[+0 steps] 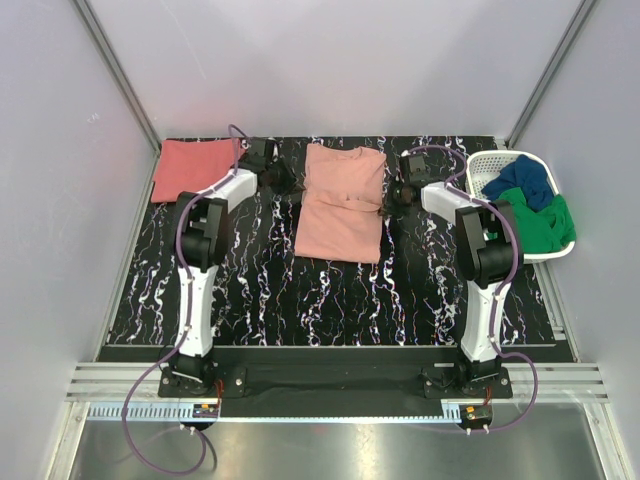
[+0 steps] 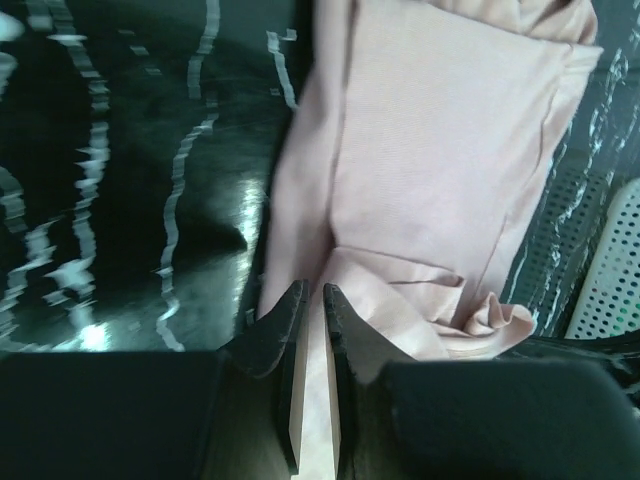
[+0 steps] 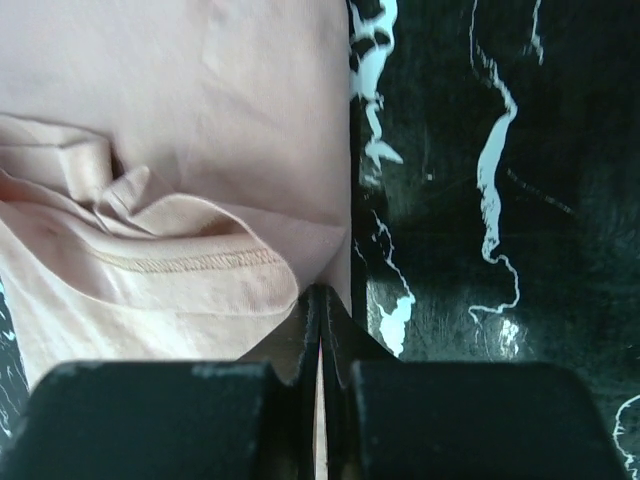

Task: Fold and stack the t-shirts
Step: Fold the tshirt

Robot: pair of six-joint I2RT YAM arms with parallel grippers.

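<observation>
Pink t-shirt (image 1: pixel 342 200) | left gripper (image 2: pixel 312 296) pinching edge | right gripper (image 3: pixel 320 302) pinching edge

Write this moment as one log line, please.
left gripper: shut on salmon-pink shirt | right gripper: shut on same shirt | coral-red shirt: folded, far left

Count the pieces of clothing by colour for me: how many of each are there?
pale salmon-pink cloth t-shirt, mid-table: 1
coral-red folded cloth t-shirt, far left: 1
dark blue cloth garment, in the white plastic basket: 1
green cloth garment, same basket: 1
Total: 4
</observation>
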